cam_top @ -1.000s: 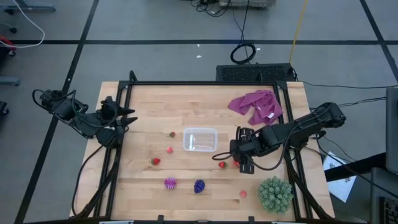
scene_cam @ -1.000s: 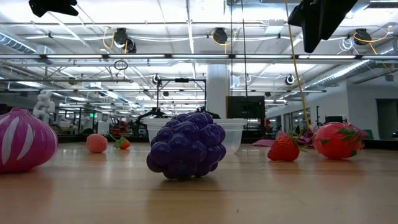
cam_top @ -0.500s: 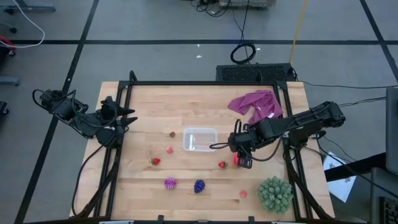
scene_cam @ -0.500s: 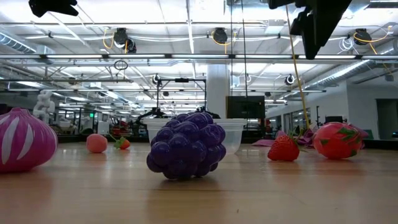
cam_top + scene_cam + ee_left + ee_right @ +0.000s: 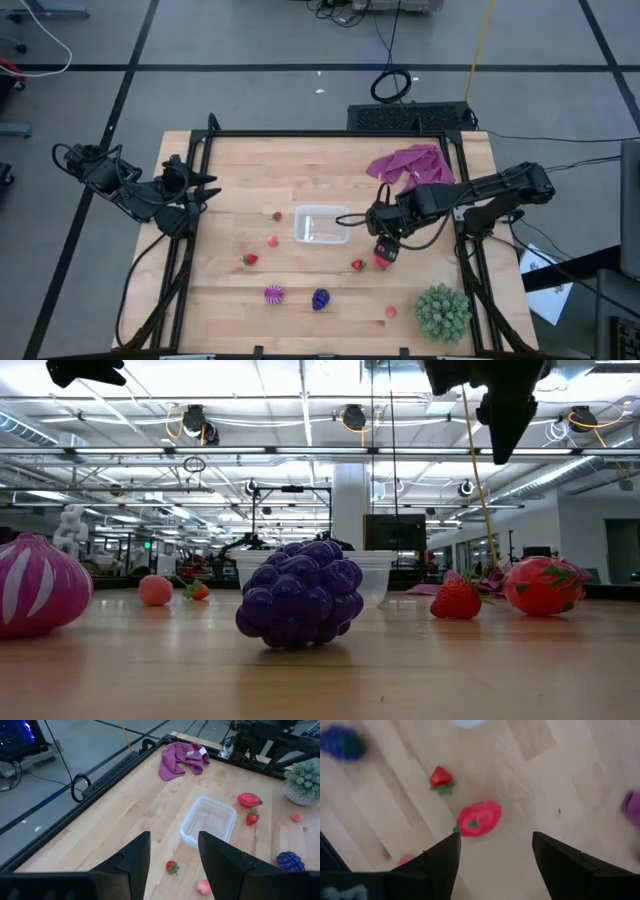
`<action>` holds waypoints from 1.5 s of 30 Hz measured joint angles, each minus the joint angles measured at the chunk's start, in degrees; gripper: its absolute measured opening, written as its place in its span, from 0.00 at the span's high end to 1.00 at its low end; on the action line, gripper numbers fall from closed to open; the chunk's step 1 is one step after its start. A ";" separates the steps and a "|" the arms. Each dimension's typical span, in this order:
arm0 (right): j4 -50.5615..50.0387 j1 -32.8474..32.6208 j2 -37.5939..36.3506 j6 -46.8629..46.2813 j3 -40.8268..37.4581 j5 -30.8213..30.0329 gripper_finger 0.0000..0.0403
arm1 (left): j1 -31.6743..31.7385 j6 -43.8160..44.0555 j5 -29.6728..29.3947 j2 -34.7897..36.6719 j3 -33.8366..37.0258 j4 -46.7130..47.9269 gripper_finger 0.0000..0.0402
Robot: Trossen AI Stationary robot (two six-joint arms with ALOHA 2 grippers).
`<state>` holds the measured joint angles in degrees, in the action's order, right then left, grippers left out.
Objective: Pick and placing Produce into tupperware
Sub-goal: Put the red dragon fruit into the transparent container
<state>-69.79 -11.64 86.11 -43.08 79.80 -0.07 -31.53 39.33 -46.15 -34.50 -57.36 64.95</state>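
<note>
Red fruit (image 5: 383,260) lies right of the clear box (image 5: 321,224), under the right gripper (image 5: 385,246), fingers apart; left gripper (image 5: 205,186) waits far left, fingers apart.

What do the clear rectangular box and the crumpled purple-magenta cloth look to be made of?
The clear rectangular box with rounded corners looks like thin glossy plastic: the wooden table shows through its walls and the rim looks whitish. The crumpled purple-magenta cloth seems a soft matte fabric: it lies in loose folds and carries a small white tag.
</note>
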 joint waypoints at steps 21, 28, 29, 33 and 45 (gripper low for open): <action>20.58 -0.33 -0.35 -26.74 -18.03 13.85 0.39 | 0.00 -1.11 0.07 0.02 0.02 0.04 0.58; 25.91 1.13 -0.35 -26.74 -22.10 13.85 0.40 | 0.00 -1.11 0.09 0.02 0.02 0.04 0.58; 26.01 1.44 -0.35 -26.56 -22.46 13.85 0.41 | 0.00 -1.11 0.11 0.02 0.02 0.04 0.58; 26.70 2.50 -0.35 -25.64 -23.93 13.88 0.41 | 0.00 -1.11 0.11 0.02 0.02 0.03 0.58; 29.76 2.99 -0.35 -25.17 -24.95 13.88 0.41 | 0.00 -1.15 0.15 0.02 0.02 0.02 0.58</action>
<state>-40.04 -8.64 85.76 -68.25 54.85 13.81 -31.53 38.19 -46.00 -34.48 -57.34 64.97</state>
